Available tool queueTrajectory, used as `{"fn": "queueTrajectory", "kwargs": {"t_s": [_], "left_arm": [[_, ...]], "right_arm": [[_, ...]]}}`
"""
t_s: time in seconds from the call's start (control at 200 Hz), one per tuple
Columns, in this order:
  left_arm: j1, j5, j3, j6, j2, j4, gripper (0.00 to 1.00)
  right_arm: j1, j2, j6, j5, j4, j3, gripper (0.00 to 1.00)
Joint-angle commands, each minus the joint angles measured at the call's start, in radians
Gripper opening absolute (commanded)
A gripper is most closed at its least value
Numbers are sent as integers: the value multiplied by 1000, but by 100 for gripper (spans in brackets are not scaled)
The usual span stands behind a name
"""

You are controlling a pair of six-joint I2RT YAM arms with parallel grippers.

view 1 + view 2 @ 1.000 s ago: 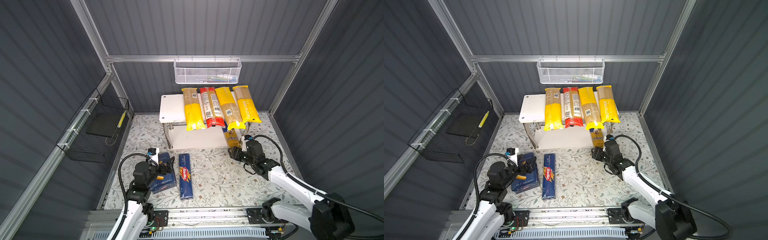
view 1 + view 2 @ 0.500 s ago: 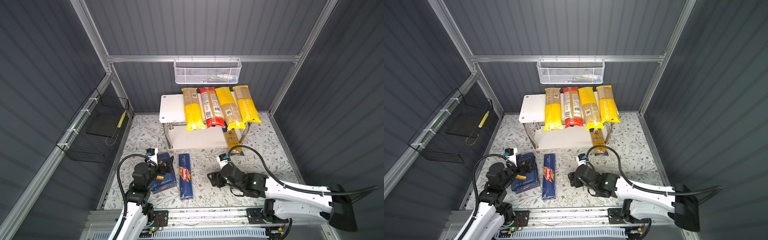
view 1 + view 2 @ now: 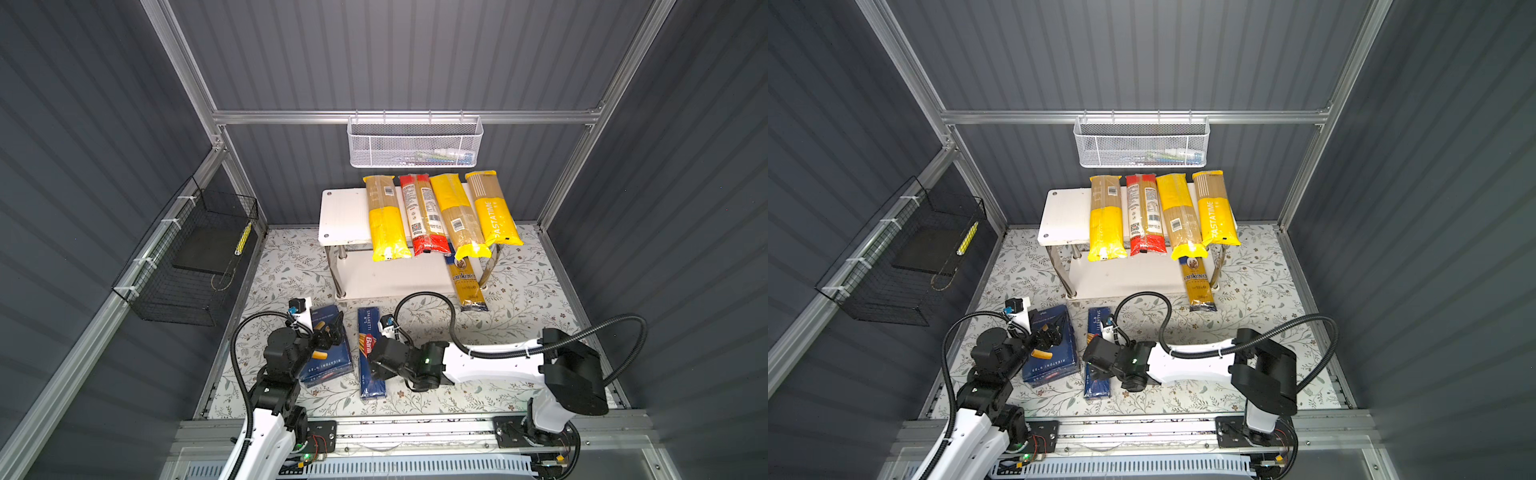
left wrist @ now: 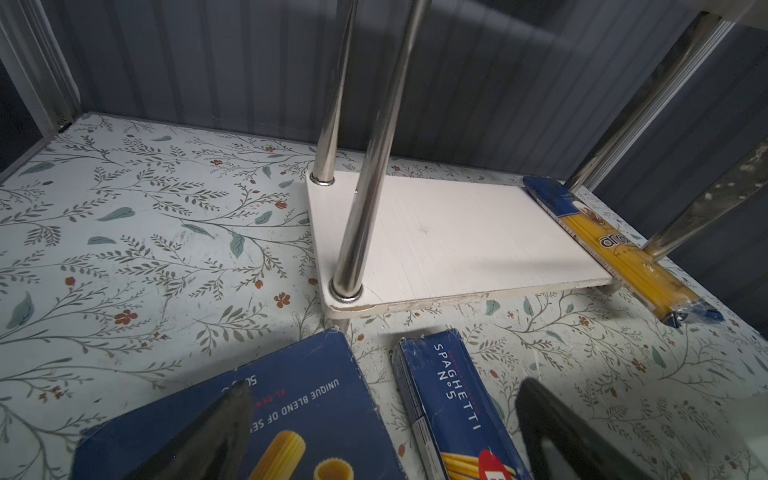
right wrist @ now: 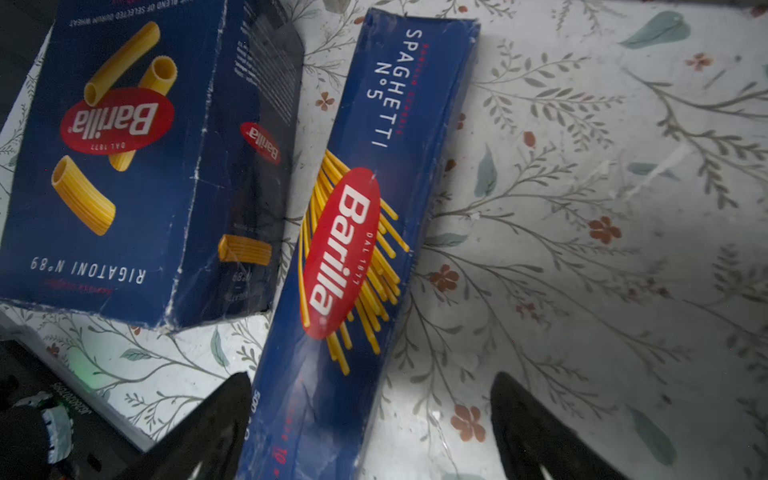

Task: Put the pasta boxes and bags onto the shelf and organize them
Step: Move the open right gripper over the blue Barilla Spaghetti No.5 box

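right gripper [image 5: 372, 376]: jaws spread wide over spaghetti box [image 5: 353, 232], no grip | left gripper [image 4: 386, 384]: jaws spread above rigatoni box [image 4: 299, 399] | four bags [image 3: 419, 216] across shelf [image 3: 345, 216] top

In both top views the light falls evenly from overhead: the flowered tabletop [image 3: 519, 332] reads bright, the grey walls [image 3: 104, 124] stay dull, and everything is sharp. The shelf [image 3: 345, 216] drops a soft shadow on its lower board, and the yellow bags [image 3: 386, 224] carry a mild sheen. My left wrist view is dimmer and bluish. Its chrome legs [image 4: 365, 187] splay with wide-angle distortion, and my left jaws are dark blurs. In my right wrist view a white glare patch sits on the tabletop between my blurred right jaws, the spaghetti box [image 5: 353, 208] shines, and one corner sinks into black.
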Motion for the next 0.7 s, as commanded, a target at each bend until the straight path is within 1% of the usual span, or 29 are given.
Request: {"fn": "queueTrajectory", "kwargs": {"t_s": [0.0, 0.175, 0.365, 0.53, 0.56, 0.695], "left_arm": [[3, -12, -7, -10, -1, -13, 100], [2, -4, -3, -9, 12, -9, 100], [2, 3, -5, -7, 6, -7, 100], [2, 9, -4, -4, 14, -4, 99], [1, 11, -4, -4, 15, -3, 100], [1, 17, -4, -2, 17, -1, 100]], "right_arm": [[23, 55, 0, -19, 14, 53, 91], [23, 166, -2, -12, -61, 155, 93], [24, 236, 3, 9, -129, 213, 94], [23, 246, 11, 31, -161, 213, 95], [23, 245, 13, 37, -196, 212, 95], [23, 221, 19, 44, -243, 197, 95]]}}
